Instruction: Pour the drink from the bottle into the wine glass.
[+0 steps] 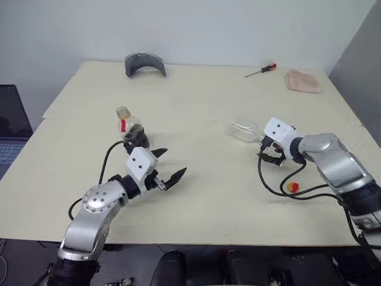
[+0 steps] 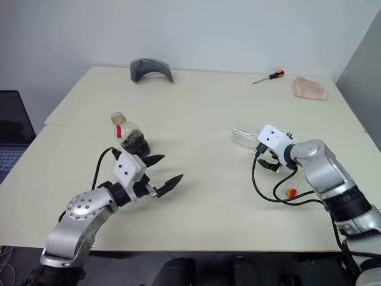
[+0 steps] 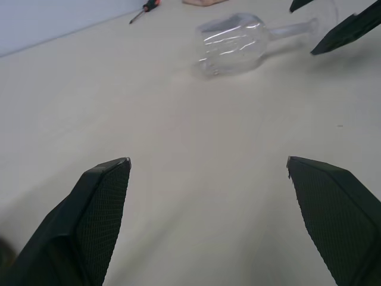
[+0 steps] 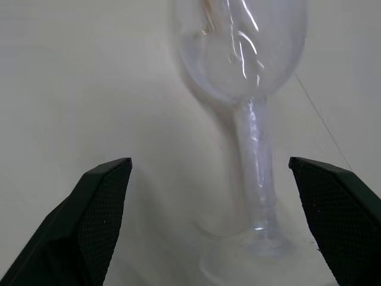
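A: Right wrist view first: where is the wine glass [image 4: 244, 71]?

B: It lies on its side on the table [image 1: 208, 196], bowl away from the camera, stem and round foot towards it. From the head views it sits on the robot's right half of the table, just ahead of the right end effector [image 1: 271, 154].

A: Is that end effector on it?

B: No. Its two black fingers [image 4: 95, 220] are spread wide, one on each side of the foot, touching nothing.

A: And the bottle [image 1: 132, 130]?

B: Upright on the robot's left half of the table, uncapped, red label strip at the neck, a little of the drink [image 1: 137, 138] dark at the bottom. The left end effector [image 1: 166, 167] is just in front of it, fingers apart and empty, pointing across the table towards the glass.

A: The cap?

B: A small yellow-and-red cap [image 1: 292, 187] lies near the right arm's cable.

A: Anything else?

B: At the far edge, a grey curved object [image 1: 144, 63], a red-handled screwdriver [image 1: 261, 71] and a pinkish cloth [image 1: 303, 81].
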